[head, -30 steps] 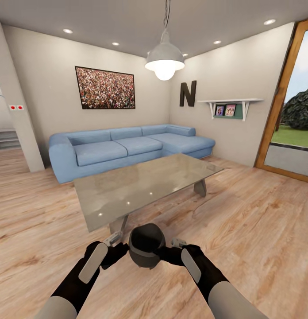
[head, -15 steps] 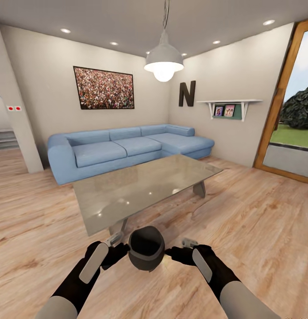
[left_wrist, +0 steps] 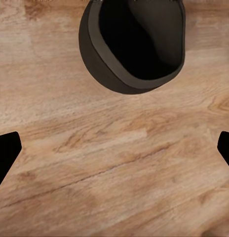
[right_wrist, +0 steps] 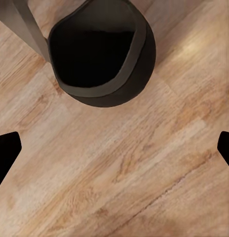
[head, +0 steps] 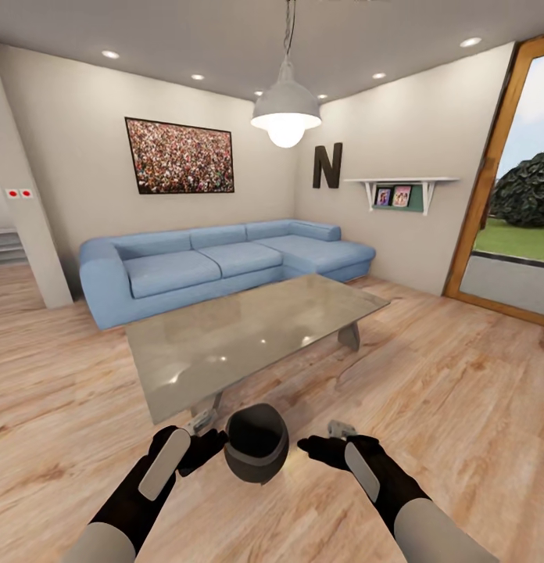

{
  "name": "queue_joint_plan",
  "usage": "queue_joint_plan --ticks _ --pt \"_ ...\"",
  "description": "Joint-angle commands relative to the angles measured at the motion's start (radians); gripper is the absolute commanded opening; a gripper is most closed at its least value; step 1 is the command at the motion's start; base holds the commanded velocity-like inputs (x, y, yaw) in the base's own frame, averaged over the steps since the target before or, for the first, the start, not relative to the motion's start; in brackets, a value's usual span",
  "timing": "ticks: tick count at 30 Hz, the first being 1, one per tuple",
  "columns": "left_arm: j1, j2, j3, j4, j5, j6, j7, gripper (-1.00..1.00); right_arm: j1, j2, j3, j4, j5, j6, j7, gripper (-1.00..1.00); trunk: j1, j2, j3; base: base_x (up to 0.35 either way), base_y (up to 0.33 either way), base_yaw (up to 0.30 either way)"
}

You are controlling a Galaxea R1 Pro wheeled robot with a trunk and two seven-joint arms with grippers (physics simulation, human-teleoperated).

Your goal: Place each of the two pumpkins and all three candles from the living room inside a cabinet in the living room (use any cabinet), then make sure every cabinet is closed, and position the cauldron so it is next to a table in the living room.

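The black cauldron (head: pixel 256 442) sits on the wooden floor just in front of the near edge of the glossy grey table (head: pixel 248 336). My left gripper (head: pixel 212 440) is close against its left side. My right gripper (head: pixel 313 444) is a short way off its right side. In the left wrist view the cauldron (left_wrist: pixel 134 44) lies ahead of the open gripper (left_wrist: pixel 114 153), outside the fingers. The right wrist view shows the cauldron (right_wrist: pixel 102 54) beside a grey table leg (right_wrist: pixel 25 24), also beyond the open gripper (right_wrist: pixel 114 153). Pumpkins, candles and cabinet are out of view.
A blue corner sofa (head: pixel 217 262) stands behind the table against the far walls. A pendant lamp (head: pixel 285 105) hangs over the table. A wall shelf (head: pixel 401 188) and a wood-framed glass door (head: pixel 506 195) are at the right. Open wooden floor (head: pixel 459 391) stretches to the right.
My right gripper has drawn back to the right, away from the cauldron it was touching. The cauldron and left gripper have kept their places. The head view has shifted slightly.
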Motion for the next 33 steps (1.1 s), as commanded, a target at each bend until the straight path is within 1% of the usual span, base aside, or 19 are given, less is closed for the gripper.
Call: queue_joint_plan --ticks 1,5,8,10,11,14,18,23,27,29,31,33 --pt "-0.001 0.000 -0.001 -0.001 0.010 0.000 0.010 1.00 0.000 0.000 0.001 -0.001 0.001 0.001 0.001 1.00 -0.004 0.007 0.002 0.000 0.000 -0.015" --pt "-0.001 -0.001 -0.001 -0.001 0.008 0.000 0.010 1.00 0.001 -0.001 0.002 0.006 0.000 -0.020 0.000 1.00 -0.019 0.035 0.015 0.000 0.000 -0.007" --pt "-0.001 -0.002 -0.001 -0.001 0.006 0.000 0.011 1.00 0.003 0.000 0.002 0.031 -0.001 -0.045 0.000 1.00 -0.031 0.056 0.023 0.000 0.000 -0.022" --pt "-0.001 -0.003 -0.001 -0.001 0.005 0.000 0.011 1.00 0.004 0.001 0.002 0.051 -0.001 -0.067 0.002 1.00 -0.039 0.070 0.029 0.000 0.000 -0.100" --pt "-0.001 -0.004 -0.001 -0.003 0.004 0.000 0.011 1.00 0.005 0.000 0.002 0.089 -0.001 -0.104 0.004 1.00 -0.042 0.077 0.032 0.000 0.000 -0.236" --pt "-0.001 -0.005 -0.001 -0.002 0.004 0.000 0.011 1.00 0.005 0.000 0.002 0.109 -0.002 -0.113 0.004 1.00 -0.054 0.098 0.041 0.000 0.000 -0.226" --pt "-0.001 -0.006 -0.003 -0.001 0.004 0.000 0.011 1.00 0.005 0.001 0.002 0.134 -0.001 -0.129 0.003 1.00 -0.069 0.126 0.053 0.000 0.000 -0.055" --pt "-0.001 -0.006 -0.003 -0.003 0.002 0.001 0.013 1.00 0.005 0.001 0.002 0.162 -0.002 -0.176 0.000 1.00 -0.088 0.161 0.069 0.000 0.000 -0.028" --pt "-0.001 -0.006 -0.004 -0.006 0.000 0.001 0.063 1.00 0.005 0.001 0.002 0.169 -0.003 -0.189 0.001 1.00 -0.104 0.189 0.081 0.000 0.000 -0.182" --pt "-0.001 -0.007 -0.005 -0.007 0.001 0.001 0.105 1.00 0.005 0.001 0.002 0.174 -0.003 -0.191 0.001 1.00 -0.111 0.203 0.086 0.000 0.000 -0.240" --pt "-0.001 -0.008 -0.005 -0.008 0.001 0.001 0.135 1.00 0.005 0.001 0.001 0.179 -0.004 -0.192 0.001 1.00 -0.119 0.217 0.091 0.000 0.000 -0.252" --pt "-0.001 -0.009 -0.006 -0.008 0.000 0.001 0.146 1.00 0.005 0.001 0.001 0.180 -0.004 -0.192 0.001 1.00 -0.127 0.231 0.097 0.000 0.000 -0.259"
